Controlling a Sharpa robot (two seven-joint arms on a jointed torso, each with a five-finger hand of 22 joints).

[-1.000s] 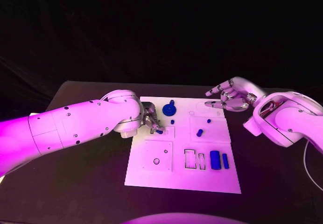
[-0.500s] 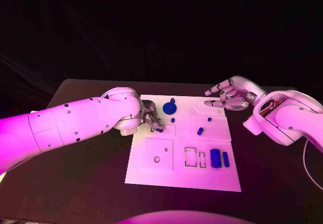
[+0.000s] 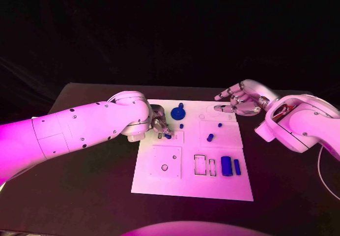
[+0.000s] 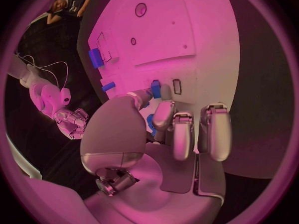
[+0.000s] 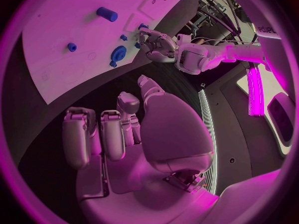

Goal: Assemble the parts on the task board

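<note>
A: Head view first. Where's the board?

B: Task board (image 3: 191, 189) lies mid-desk (image 3: 85, 196), white plate. Left hand (image 3: 159, 126) is down over its far-left part, fingers round a small blue part (image 3: 168, 136). Right hand (image 3: 240, 102) hovers off the board's far-right corner, fingers curled loosely apart, nothing in it.

A: Other parts?

B: Blue round piece (image 3: 177, 114) at the far edge, small peg (image 3: 210, 138) mid-board, 2 blue blocks (image 3: 230, 167) near the right side beside empty slots.

A: Left wrist view?

B: Left hand (image 4: 168, 134) from behind; the small blue part (image 4: 156, 89) looks pinched between thumb and a finger, just by a slot in the board (image 4: 187, 30). Other fingers curl in toward the palm.

A: Right wrist view?

B: Right hand (image 5: 118, 129) w/ fingers bent, holding nothing, over dark desk. Board (image 5: 56, 59) beyond, blue round piece (image 5: 117, 53) near its edge, left hand (image 5: 156, 42) working past it.

A: Handling?

B: Probably light, stiff plastic, smooth, so slippery. I'd pinch it on the flat sides, upper end, leaving the lower end free for the slot.
</note>
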